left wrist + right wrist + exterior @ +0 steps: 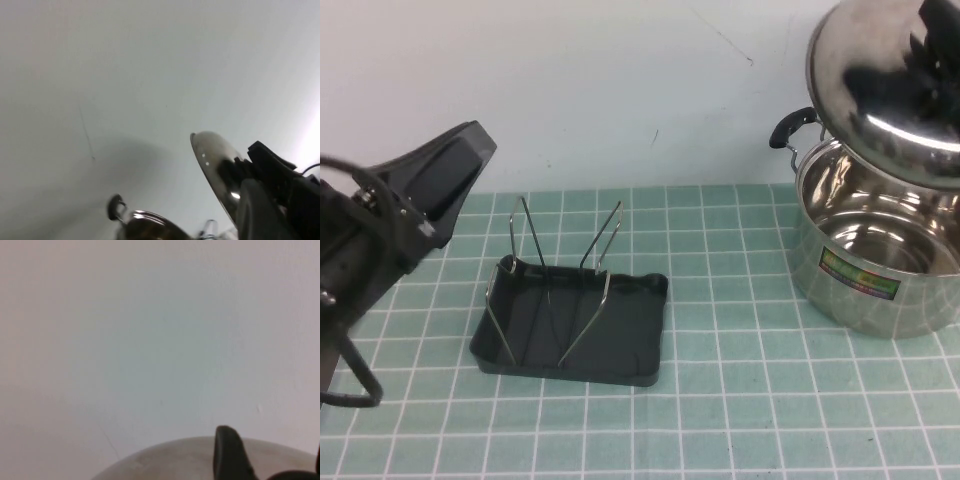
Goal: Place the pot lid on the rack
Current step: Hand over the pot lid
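The pot lid (880, 90) is a shiny steel dome, held tilted in the air above the open steel pot (875, 250) at the far right. My right gripper (935, 40) is shut on the lid's knob at the top right corner; the knob itself is hidden. In the right wrist view a dark finger (227, 455) stands over the lid's dome (170, 462). The rack (630, 340) is a dark grey tray with upright wire holders (535, 240), mid-table, with nothing in it. My left gripper (455, 170) is raised at the far left, away from the rack. The left wrist view shows the lid (212, 160) edge-on.
The pot has black handles (790, 128) and a coloured label (860, 277). It also shows in the left wrist view (145, 227). A white wall stands behind the green tiled table (740, 420). A black cable (355, 380) loops by the left arm.
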{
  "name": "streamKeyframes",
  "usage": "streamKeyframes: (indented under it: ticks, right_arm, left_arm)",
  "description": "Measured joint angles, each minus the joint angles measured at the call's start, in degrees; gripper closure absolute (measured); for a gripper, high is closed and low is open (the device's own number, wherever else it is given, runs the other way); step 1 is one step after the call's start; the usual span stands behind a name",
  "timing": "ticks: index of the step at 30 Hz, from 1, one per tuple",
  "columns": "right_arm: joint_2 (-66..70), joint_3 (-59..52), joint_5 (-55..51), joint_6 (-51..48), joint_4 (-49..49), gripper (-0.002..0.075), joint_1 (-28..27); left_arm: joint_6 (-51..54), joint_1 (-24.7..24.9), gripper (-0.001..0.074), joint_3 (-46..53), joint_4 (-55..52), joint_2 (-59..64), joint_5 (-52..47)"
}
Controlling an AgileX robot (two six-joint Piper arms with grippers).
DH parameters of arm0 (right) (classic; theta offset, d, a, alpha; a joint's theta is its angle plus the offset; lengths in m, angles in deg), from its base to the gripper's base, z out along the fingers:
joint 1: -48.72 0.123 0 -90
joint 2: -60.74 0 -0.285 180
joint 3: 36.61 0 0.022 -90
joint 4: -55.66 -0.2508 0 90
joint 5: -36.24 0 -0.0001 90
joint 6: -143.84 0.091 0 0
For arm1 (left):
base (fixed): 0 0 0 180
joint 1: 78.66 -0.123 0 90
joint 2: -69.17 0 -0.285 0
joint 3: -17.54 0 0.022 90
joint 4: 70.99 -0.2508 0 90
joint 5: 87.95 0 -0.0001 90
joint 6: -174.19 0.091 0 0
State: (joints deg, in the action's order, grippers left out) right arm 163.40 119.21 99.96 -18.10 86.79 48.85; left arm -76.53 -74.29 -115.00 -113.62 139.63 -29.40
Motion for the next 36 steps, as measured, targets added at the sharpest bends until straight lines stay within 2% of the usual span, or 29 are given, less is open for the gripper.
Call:
streamKeyframes:
  ticks: [2,4,6,8,10,14,20,26,29,33,36]
  right_arm:
    - [-3.4,0.0,0.2,0.8,1.9,0.0392,1.6]
    - [-6.8,0.0,0.5,1.5,4.6,0.0392,4.4]
    - [-9.7,0.0,0.9,1.7,8.0,0.0392,8.4]
    - [-11.5,0.0,0.4,1.8,10.6,0.0392,12.8]
    - [-12.2,0.0,-0.4,1.9,11.3,0.0392,17.6]
    - [-12.4,0.0,-4.4,0.6,9.2,0.0392,27.5]
    - [-12.4,0.0,-8.5,-5.3,3.0,0.0392,36.1]
    - [-10.4,0.0,-6.8,-6.9,1.5,0.0392,39.2]
    - [-9.1,0.0,-3.9,-7.0,1.3,0.0392,39.2]
    - [-8.2,0.5,-3.4,-7.4,1.3,0.0392,39.2]
    - [-7.8,1.0,-3.7,-7.0,1.3,0.0393,39.2]
  left_arm:
    - [-9.5,0.0,0.0559,0.0,-1.0,0.0,0.2]
    - [-20.0,0.0,0.0412,0.0,-2.3,0.0,0.5]
    - [-28.8,0.0,0.0268,0.0,-3.5,0.0,1.0]
    - [-33.7,0.0,0.0173,0.0,-4.2,0.0,2.1]
    - [-35.6,0.0,0.0119,0.0,-4.6,0.0,3.9]
    - [-38.1,0.0,0.0088,0.0,-5.0,0.0,5.8]
    - [-39.9,0.0,0.0084,0.0,-6.1,0.0,5.5]
    - [-40.4,0.0,0.0117,0.0,-6.4,0.0,7.5]
    - [-40.5,0.0,0.0233,0.0,-6.5,0.0,7.6]
    - [-41.3,0.0,0.0486,0.0,-5.9,0.0,9.4]
    - [-43.6,0.0,0.0565,-0.5,-5.4,-0.2,10.9]
